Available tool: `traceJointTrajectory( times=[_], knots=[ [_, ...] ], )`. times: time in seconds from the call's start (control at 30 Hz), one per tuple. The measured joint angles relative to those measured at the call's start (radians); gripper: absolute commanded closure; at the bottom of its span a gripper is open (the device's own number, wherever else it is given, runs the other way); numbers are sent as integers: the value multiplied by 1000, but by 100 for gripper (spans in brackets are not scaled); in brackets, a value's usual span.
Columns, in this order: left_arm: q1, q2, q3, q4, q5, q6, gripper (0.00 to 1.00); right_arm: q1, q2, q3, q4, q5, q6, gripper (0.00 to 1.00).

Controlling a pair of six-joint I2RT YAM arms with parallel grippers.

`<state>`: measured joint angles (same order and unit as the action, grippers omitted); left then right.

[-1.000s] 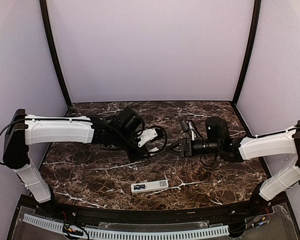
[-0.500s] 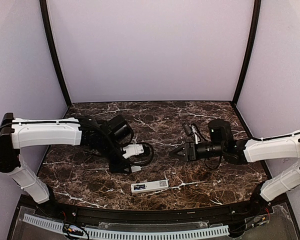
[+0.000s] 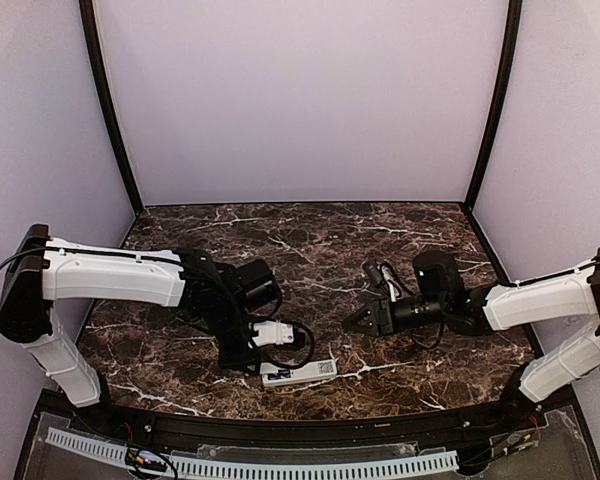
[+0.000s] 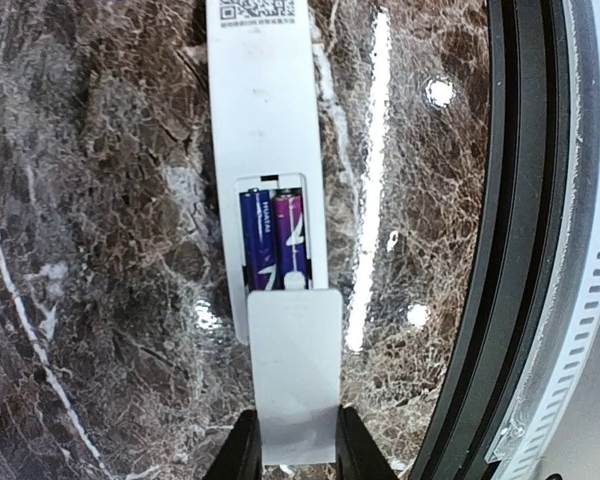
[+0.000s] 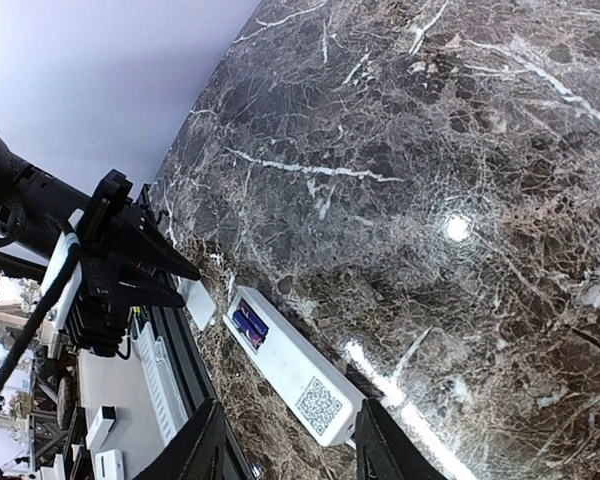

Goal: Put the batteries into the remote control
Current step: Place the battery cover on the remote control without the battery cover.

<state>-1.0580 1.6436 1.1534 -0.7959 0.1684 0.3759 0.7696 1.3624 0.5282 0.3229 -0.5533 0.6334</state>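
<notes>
left fingers [image 4: 242, 452]: pinching small white rectangular cover plate [image 4: 295, 370] | right fingers [image 5: 205, 450]: apart, empty | risk: skewed cover jams, shoving slim white plastic remote [image 4: 265, 110]

Each arm has long links cased in smooth white shells, the left arm [image 3: 110, 275] at the left of the overhead view and the right arm [image 3: 540, 295] at the right. Joints and wrists are matte black. Thin black cables [image 3: 298, 348] loop beside both wrists. The left hand [image 4: 298, 455] and right hand [image 5: 292, 445] have black tapered fingers.
</notes>
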Motion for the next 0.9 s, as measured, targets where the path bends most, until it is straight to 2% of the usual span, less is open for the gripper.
traceJointTrajectory(
  times=[0.37,0.9],
  knots=[
    [-14,83,38,11,-20,23,81,0,2,-13,3,-4,0,56],
    [-40,109,65,26,-42,30,78,0,5,-13,5,-3,0,56]
  ],
)
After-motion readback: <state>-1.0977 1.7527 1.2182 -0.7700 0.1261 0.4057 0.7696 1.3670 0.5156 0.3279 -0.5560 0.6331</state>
